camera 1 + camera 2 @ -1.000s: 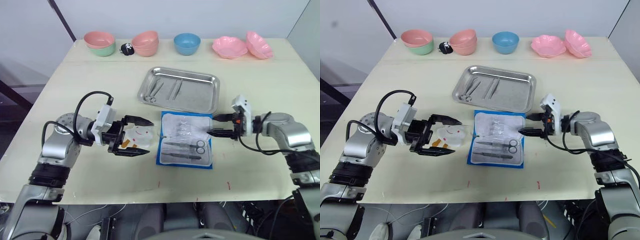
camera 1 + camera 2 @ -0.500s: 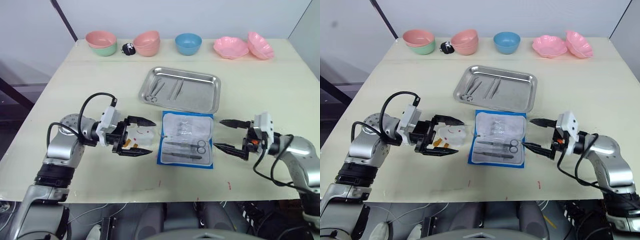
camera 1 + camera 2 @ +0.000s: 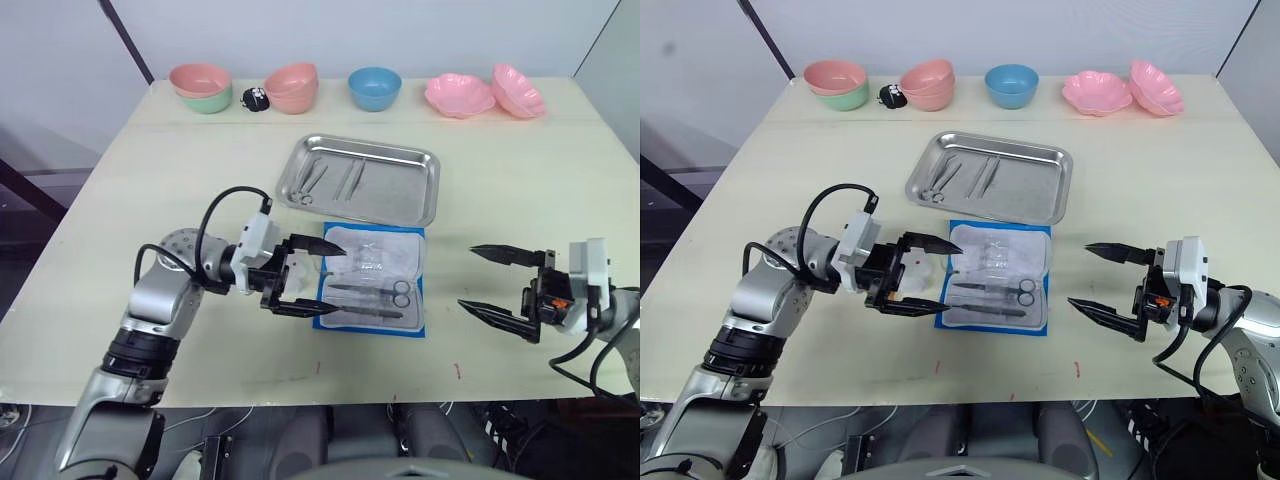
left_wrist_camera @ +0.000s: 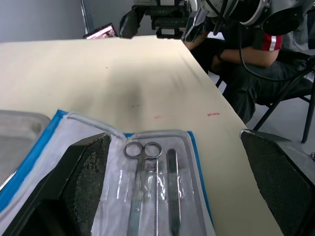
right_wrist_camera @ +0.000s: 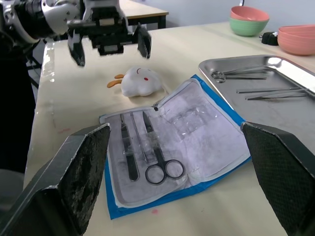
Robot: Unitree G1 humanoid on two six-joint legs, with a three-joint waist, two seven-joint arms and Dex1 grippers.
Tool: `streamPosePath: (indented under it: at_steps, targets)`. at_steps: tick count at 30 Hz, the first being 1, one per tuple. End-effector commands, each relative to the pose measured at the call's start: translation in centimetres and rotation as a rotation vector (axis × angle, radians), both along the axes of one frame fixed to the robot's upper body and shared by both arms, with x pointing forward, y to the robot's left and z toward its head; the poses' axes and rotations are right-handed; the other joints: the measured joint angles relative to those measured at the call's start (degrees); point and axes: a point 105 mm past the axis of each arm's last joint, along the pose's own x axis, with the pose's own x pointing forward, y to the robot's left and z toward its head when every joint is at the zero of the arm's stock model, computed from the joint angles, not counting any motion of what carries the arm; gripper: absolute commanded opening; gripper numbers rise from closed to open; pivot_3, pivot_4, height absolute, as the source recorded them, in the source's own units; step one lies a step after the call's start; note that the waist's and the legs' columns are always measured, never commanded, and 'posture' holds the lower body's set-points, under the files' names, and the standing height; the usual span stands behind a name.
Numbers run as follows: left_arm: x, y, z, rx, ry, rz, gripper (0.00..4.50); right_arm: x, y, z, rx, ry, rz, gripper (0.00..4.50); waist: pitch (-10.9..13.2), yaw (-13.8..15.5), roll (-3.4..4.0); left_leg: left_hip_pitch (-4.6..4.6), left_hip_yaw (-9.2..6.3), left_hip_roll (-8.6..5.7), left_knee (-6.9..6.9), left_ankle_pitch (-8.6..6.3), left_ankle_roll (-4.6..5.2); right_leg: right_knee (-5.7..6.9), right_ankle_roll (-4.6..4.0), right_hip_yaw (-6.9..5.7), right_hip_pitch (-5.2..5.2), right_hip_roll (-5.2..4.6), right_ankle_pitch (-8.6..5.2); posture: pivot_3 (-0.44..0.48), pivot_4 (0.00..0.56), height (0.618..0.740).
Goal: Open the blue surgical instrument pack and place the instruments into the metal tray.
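The blue surgical instrument pack (image 3: pixel 372 252) lies open on the table, pale lining up, just in front of the metal tray (image 3: pixel 400 192). Scissors (image 3: pixel 385 293) and other slim instruments (image 5: pixel 127 155) sit strapped in the pack's near half. Three more instruments (image 3: pixel 314 179) lie in the tray's left part. My left gripper (image 3: pixel 320 277) is open, its fingers straddling the pack's left edge. My right gripper (image 3: pixel 467 276) hangs wide open to the right of the pack, apart from it, holding nothing.
A white toy with orange feet (image 5: pixel 142 81) lies just left of the pack, behind my left gripper. Along the back edge stand a pink-on-green bowl stack (image 3: pixel 200 87), pink bowls (image 3: pixel 292 87), a blue bowl (image 3: pixel 374 87) and pink scalloped dishes (image 3: pixel 460 95).
My left gripper has moved right, past the toy, to the pack's left edge. My right gripper has drawn back to the right, away from the pack.
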Motion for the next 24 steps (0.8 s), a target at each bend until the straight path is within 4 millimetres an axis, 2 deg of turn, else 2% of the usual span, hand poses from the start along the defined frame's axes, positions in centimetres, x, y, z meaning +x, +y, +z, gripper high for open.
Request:
streamPosePath:
  at_steps: [1, 10, 18, 24]
  targets:
    - [-0.2, -0.4, -0.5, -0.004, -0.008, 0.061, 4.5, -0.6, 0.1, 1.8, 0.003, -0.08, 0.017, 4.45, 0.0, 0.1, 0.0, 0.0, 0.0, 0.0, 0.0, 0.0, 0.0, 0.0, 0.0, 0.0, 0.0, 0.0, 0.0, 0.0, 0.15, 0.74]
    - [-0.6, 0.6, -3.0, 0.0, -0.001, 0.171, 4.5, -1.2, -0.6, 2.3, -0.041, -0.104, 0.053, 4.45, 0.0, 0.4, 0.0, 0.05, -0.02, 0.0, 0.0, 0.0, 0.0, -0.02, 0.0, -0.03, 0.09, -0.03, 0.0, 0.0, 0.15, 0.74]
    - [2.5, 1.6, -3.3, 0.07, -0.054, 0.163, 4.5, -0.8, -0.3, 2.0, -0.043, -0.099, 0.068, 4.45, 0.0, 0.4, -0.01, 0.05, -0.02, -0.02, 0.01, 0.0, 0.0, -0.04, 0.0, -0.06, 0.12, -0.03, 0.0, 0.0, 0.15, 0.74]
    - [3.9, 1.6, -3.4, 0.142, -0.138, 0.055, 4.5, -1.1, 0.1, 1.8, -0.048, -0.1, 0.078, 4.45, 0.0, 0.3, -0.02, 0.03, -0.01, -0.03, 0.02, 0.0, 0.0, -0.07, 0.0, -0.07, 0.12, -0.03, 0.0, 0.0, 0.15, 0.74]
